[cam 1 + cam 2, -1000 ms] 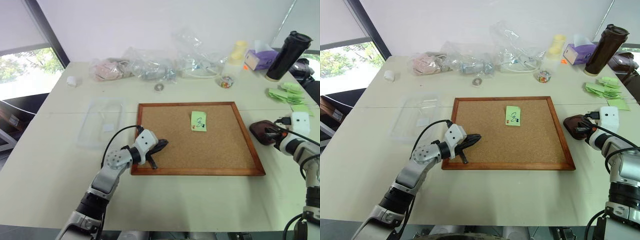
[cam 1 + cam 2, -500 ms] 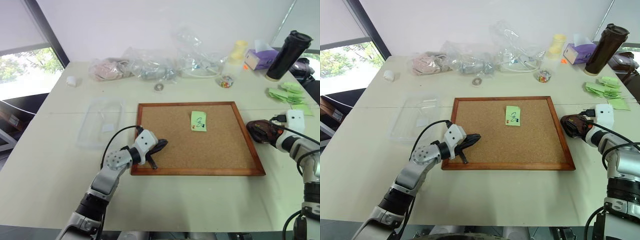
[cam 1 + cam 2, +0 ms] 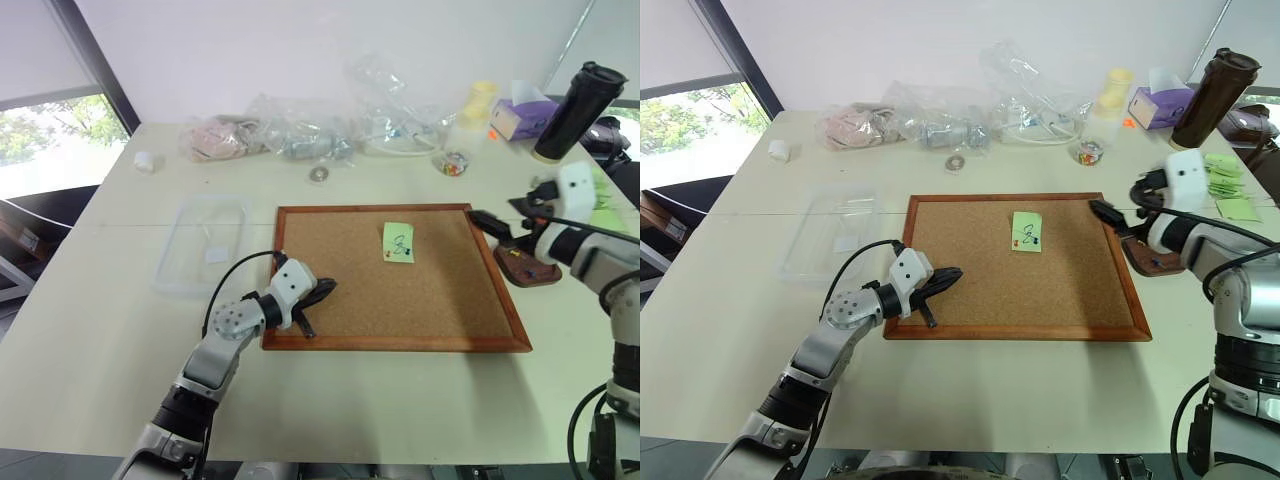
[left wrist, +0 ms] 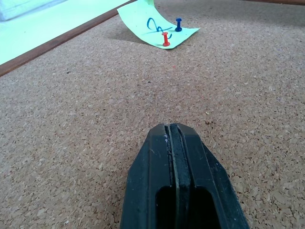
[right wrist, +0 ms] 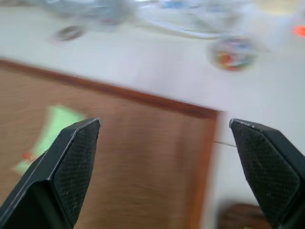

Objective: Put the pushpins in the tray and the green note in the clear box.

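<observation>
The green note point(image 3: 398, 243) lies on the cork board point(image 3: 400, 310), held by a red pushpin point(image 4: 165, 39) and a blue one point(image 4: 178, 24). The dark brown tray point(image 3: 540, 278) sits on the table just off the board's right edge, with tiny coloured specks point(image 3: 516, 256) inside. My right gripper point(image 3: 503, 214) hovers open above the board's right rim, beside the tray, holding nothing. My left gripper point(image 3: 322, 293) is shut and empty, lying low over the board's near left part. The clear box point(image 3: 200, 245) stands left of the board.
Soft plastic bags point(image 3: 300, 135), a small pot of coloured bits point(image 3: 452, 165) and a metal ring point(image 3: 318, 175) lie behind the board. A black bottle point(image 3: 570, 100), a purple tissue box point(image 3: 520, 115) and green paper slips point(image 3: 570, 185) stand at the far right.
My right gripper has opened, risen off the tray and swung left over the board's right edge. The tray stays on the table. The left arm has not moved.
</observation>
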`<act>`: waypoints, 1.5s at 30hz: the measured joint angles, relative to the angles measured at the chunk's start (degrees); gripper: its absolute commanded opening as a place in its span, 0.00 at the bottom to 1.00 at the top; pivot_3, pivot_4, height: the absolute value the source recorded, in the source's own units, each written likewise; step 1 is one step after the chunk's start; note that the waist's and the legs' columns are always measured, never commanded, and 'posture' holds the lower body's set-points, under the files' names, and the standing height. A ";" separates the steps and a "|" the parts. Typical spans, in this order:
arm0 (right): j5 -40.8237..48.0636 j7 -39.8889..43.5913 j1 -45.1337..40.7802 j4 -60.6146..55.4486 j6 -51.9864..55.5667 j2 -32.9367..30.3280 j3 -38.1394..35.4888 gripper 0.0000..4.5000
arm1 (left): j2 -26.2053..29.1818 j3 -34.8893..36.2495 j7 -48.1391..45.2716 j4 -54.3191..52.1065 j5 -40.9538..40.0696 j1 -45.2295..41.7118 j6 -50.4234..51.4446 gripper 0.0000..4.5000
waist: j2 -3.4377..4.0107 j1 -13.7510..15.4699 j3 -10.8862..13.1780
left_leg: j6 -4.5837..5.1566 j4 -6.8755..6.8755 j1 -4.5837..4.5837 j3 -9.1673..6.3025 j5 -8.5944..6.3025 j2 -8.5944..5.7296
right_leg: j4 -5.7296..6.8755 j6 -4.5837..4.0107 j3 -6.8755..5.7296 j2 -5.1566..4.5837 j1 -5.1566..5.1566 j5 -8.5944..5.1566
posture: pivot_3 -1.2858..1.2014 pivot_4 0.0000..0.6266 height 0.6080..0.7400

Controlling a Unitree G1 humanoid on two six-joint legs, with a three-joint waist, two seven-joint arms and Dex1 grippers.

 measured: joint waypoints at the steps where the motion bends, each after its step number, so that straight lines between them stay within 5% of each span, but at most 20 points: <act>1: 0.22 0.52 0.53 -1.62 0.15 0.20 1.72 0.99 | 0.00 0.00 0.01 -0.01 0.00 0.02 0.00 0.00 | -0.01 0.01 0.00 | 0.00 0.00 0.00 -0.01 0.00 0.00 | 0.00 0.00 0.00 0.00 0.00 0.00 | 0.52 0.24 0.93; 6: -0.27 2.31 3.77 -4.67 -1.14 1.55 10.23 0.99 | -0.07 0.01 0.21 -0.13 0.07 0.14 0.00 0.00 | -0.03 0.01 0.01 | 0.00 0.00 -0.01 -0.01 0.00 -0.01 | 0.00 0.00 -0.01 0.00 -0.01 0.00 | 0.52 0.24 0.93; 18: -5.63 2.54 2.90 1.30 -8.11 4.41 16.53 0.99 | 0.07 0.08 0.61 -0.48 0.17 0.39 0.02 0.00 | -0.05 -0.12 0.02 | -0.01 0.00 0.01 -0.01 0.00 -0.01 | 0.01 0.00 -0.06 0.02 -0.02 0.00 | 0.52 0.24 0.93; 23: -7.91 2.44 1.03 5.64 -11.40 6.49 17.89 0.59 | 0.05 0.02 0.61 -0.57 0.19 0.39 0.02 0.00 | -0.06 -0.03 0.03 | -0.01 0.00 0.00 -0.02 0.00 -0.01 | 0.01 0.00 -0.07 0.02 -0.03 0.00 | 0.52 0.24 0.93; 33: -9.61 2.51 -0.14 10.27 -13.59 8.30 17.96 0.59 | 0.11 0.09 1.08 -0.98 0.21 0.74 0.11 0.00 | -0.05 -0.14 0.03 | -0.01 -0.01 0.00 -0.01 0.00 0.00 | 0.01 0.00 -0.06 0.03 -0.05 0.00 | 0.52 0.24 0.93; 36: -10.45 2.51 -0.77 12.57 -14.45 8.85 18.22 0.39 | 0.21 0.11 1.15 -1.01 0.20 0.78 0.10 0.00 | -0.05 -0.22 0.03 | -0.01 -0.02 0.00 -0.01 0.00 0.00 | 0.02 0.00 -0.06 0.03 -0.06 0.00 | 0.52 0.24 0.93; 39: -10.99 2.84 -1.38 13.61 -15.07 9.45 18.64 0.06 | 0.26 0.08 1.15 -1.03 0.20 0.76 0.09 0.00 | -0.05 -0.20 0.02 | -0.01 -0.02 0.00 -0.01 0.00 0.00 | 0.03 0.00 -0.06 0.04 -0.07 0.00 | 0.52 0.24 0.93; 45: -11.54 3.07 -1.58 14.04 -16.17 9.76 19.04 0.02 | 0.27 0.09 1.30 -1.02 0.20 0.78 0.09 0.00 | -0.07 -0.22 0.02 | -0.01 -0.01 0.01 -0.01 0.00 0.01 | 0.03 0.00 -0.06 0.04 -0.06 0.00 | 0.52 0.24 0.93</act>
